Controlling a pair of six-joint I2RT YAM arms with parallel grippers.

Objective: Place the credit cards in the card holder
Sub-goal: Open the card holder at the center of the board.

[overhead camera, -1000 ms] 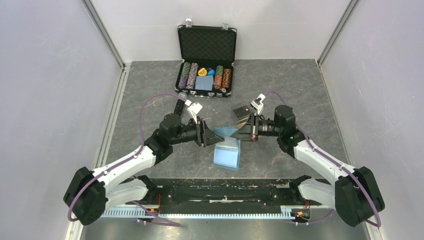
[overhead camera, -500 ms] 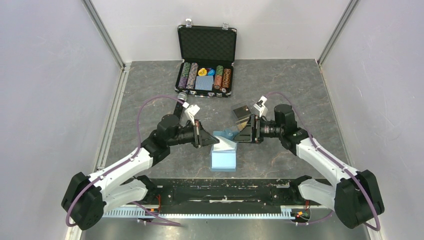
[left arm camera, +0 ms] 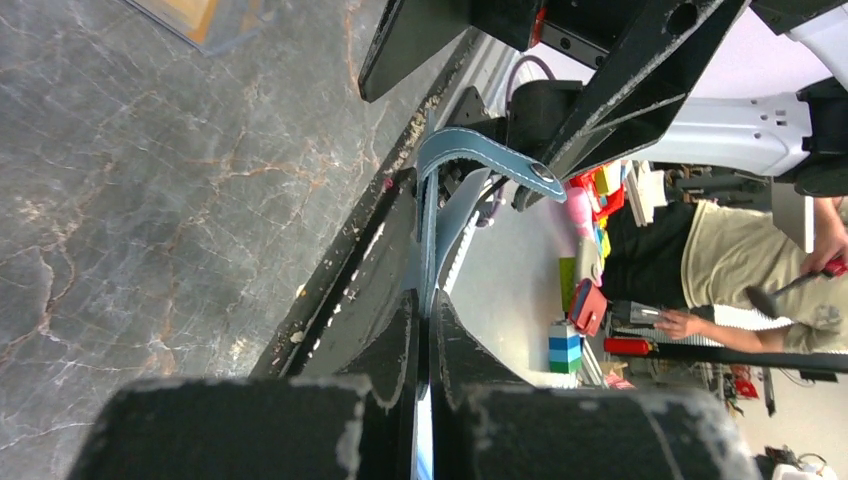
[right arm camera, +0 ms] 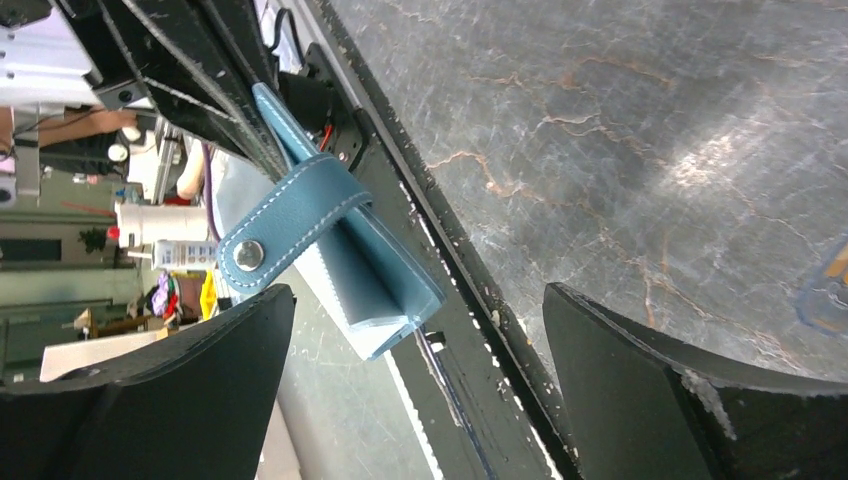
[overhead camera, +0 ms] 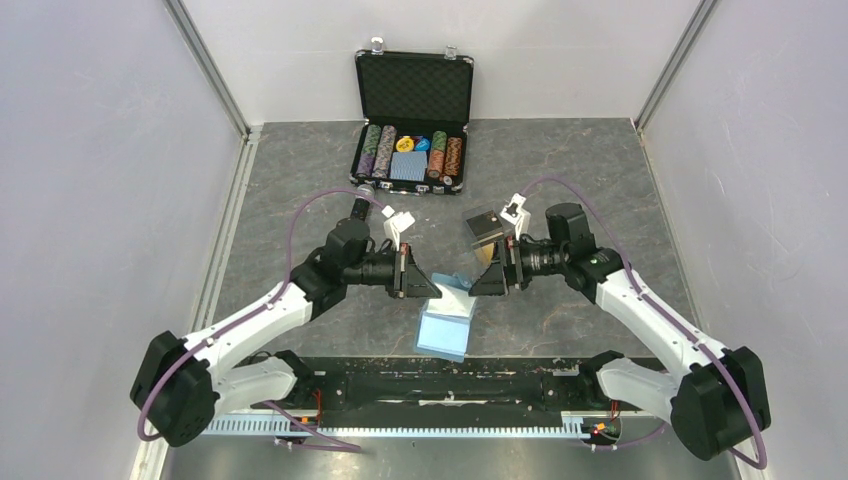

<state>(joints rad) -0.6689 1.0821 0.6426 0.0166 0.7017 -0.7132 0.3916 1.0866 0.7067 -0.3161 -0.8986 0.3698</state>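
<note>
From above, the teal card holder [overhead camera: 446, 325] hangs over the table's [overhead camera: 300, 200] near edge, pinched by the left gripper [overhead camera: 432, 289], with the right gripper [overhead camera: 476, 284] just beside it. The left wrist view shows those fingers [left arm camera: 398, 350] clamped on the holder's edge, its snap tab [left arm camera: 480, 155] beyond. In the right wrist view the jaws stand wide apart, the holder ahead of them.

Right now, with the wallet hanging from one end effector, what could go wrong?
The left end effector pinches only one thin flap of the wallet, which dangles open in the air; it could slip out and drop. The right end effector stands open close to the wallet; closing there might catch the snap tab instead of a panel.
</note>
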